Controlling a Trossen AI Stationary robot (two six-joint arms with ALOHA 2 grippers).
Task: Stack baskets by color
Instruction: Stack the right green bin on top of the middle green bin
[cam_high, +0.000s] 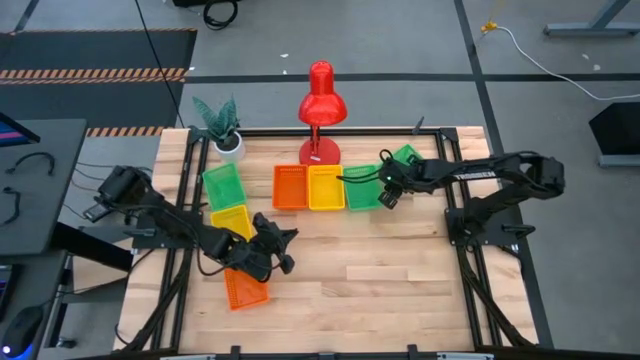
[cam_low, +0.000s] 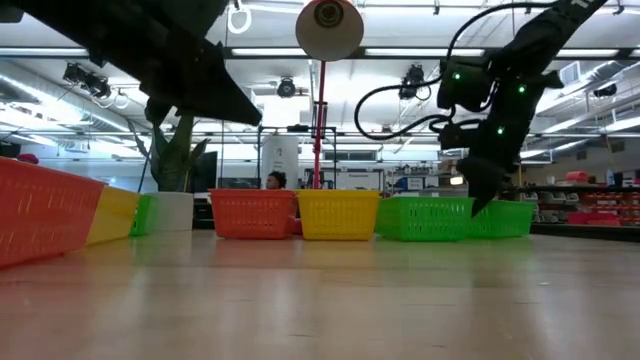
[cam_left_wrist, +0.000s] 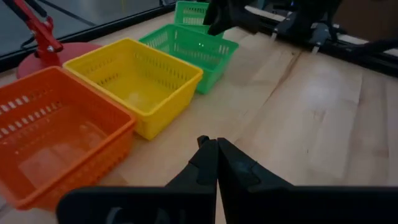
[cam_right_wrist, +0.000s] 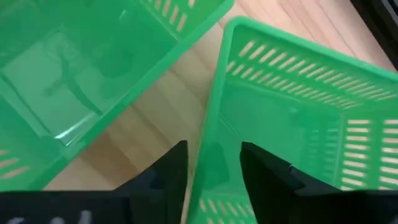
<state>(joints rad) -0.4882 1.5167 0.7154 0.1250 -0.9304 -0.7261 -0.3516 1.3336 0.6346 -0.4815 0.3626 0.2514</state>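
A row of baskets stands on the table's far half: orange (cam_high: 289, 187), yellow (cam_high: 326, 187) and green (cam_high: 361, 187). Another green basket (cam_high: 405, 157) sits askew behind the row's right end. At the left lie a green (cam_high: 223, 185), a yellow (cam_high: 232, 220) and an orange basket (cam_high: 245, 290). My right gripper (cam_high: 386, 193) is open and tips down between the two green baskets at the right. One wall (cam_right_wrist: 214, 134) of the askew green basket (cam_right_wrist: 298, 124) stands between its fingers. My left gripper (cam_left_wrist: 216, 146) is shut, empty, above bare wood at the left. My right gripper's fingers (cam_right_wrist: 261, 168) stand on either side of the askew green basket's side wall (cam_right_wrist: 214, 155), one inside the basket and one outside, coming from above at a slant. I cannot tell whether they touch the wall. The basket rests on the table.
A red desk lamp (cam_high: 321, 100) and a potted plant (cam_high: 222, 125) stand at the far edge. The near half of the table (cam_high: 400, 290) is mostly bare wood. The row's green basket (cam_right_wrist: 81, 81) lies right beside the right gripper.
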